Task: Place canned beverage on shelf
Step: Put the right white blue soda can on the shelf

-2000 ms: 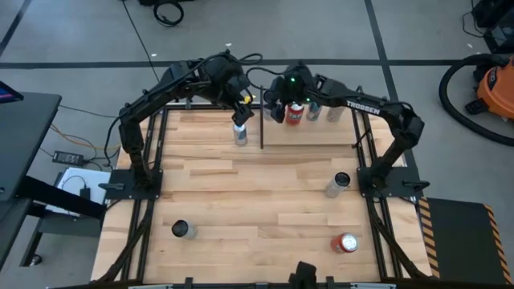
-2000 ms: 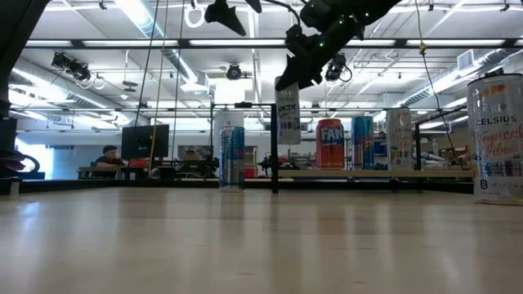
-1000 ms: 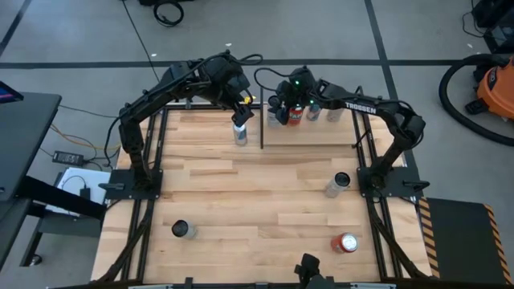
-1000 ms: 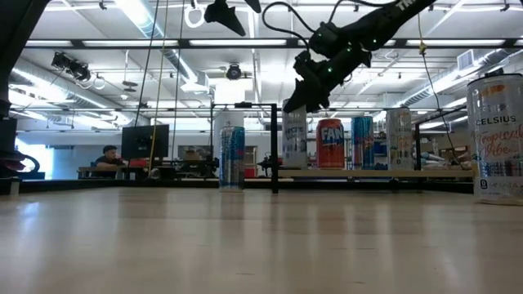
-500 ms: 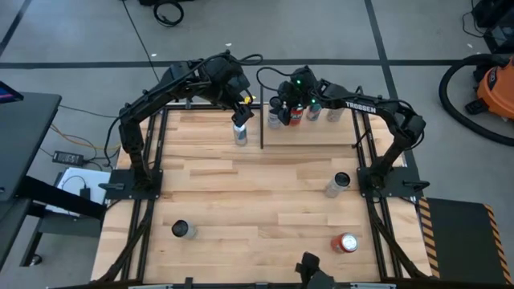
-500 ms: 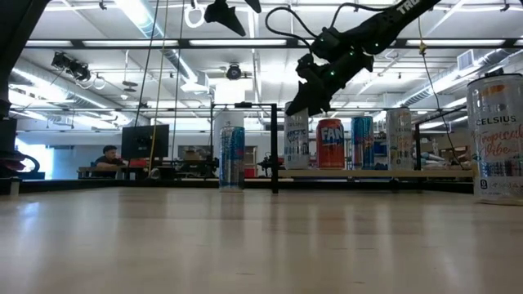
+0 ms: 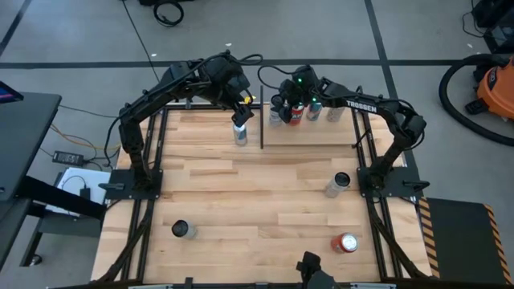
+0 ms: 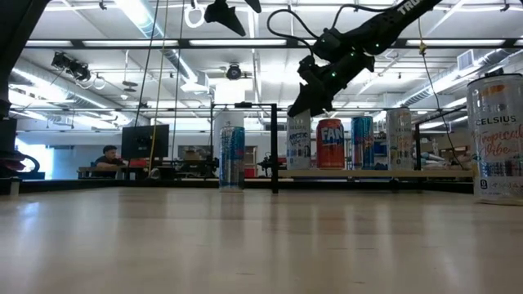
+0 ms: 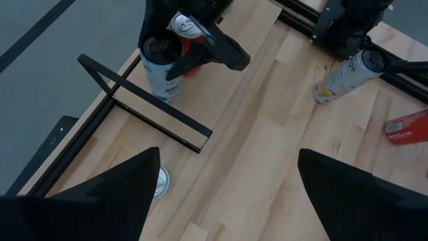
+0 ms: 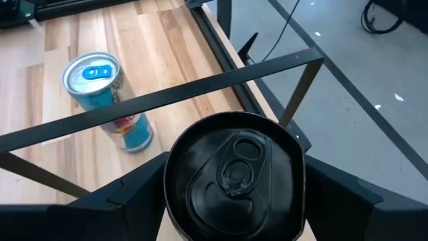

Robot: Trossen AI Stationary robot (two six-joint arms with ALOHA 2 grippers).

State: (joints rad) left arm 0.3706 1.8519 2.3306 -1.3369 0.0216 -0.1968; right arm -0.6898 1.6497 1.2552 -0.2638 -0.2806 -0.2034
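Note:
A white can with a black top (image 10: 234, 177) stands upright on its base at the left end of the shelf (image 7: 309, 135), next to a red can (image 7: 295, 115) and two more cans. My right gripper (image 7: 278, 112) is open, with one finger on either side of the white can. My left gripper (image 7: 241, 119) hangs open above a blue can (image 7: 240, 133) that stands on the table just left of the shelf's black rods; nothing is between its fingers (image 9: 100, 201). My right gripper slants down from the table's right, with one finger along each side of the white can's wall (image 9: 164, 77), below its black rim. Whether the fingers (image 10: 134, 194) touch the wall I cannot tell, because the can's top hides the place. The can stands upright on the shelf.
On the table's right half stand a pale can (image 7: 337, 184) and a red can (image 7: 345, 242) near the front edge. An upright can (image 7: 181, 230) stands at the front left. In the low view a Celsius can (image 8: 496, 139) looms close on the right.
My right gripper has brought the white can down from above the shelf onto the shelf's left end, where it now stands beside the red can. In the last second it has hardly moved. My left arm has kept still.

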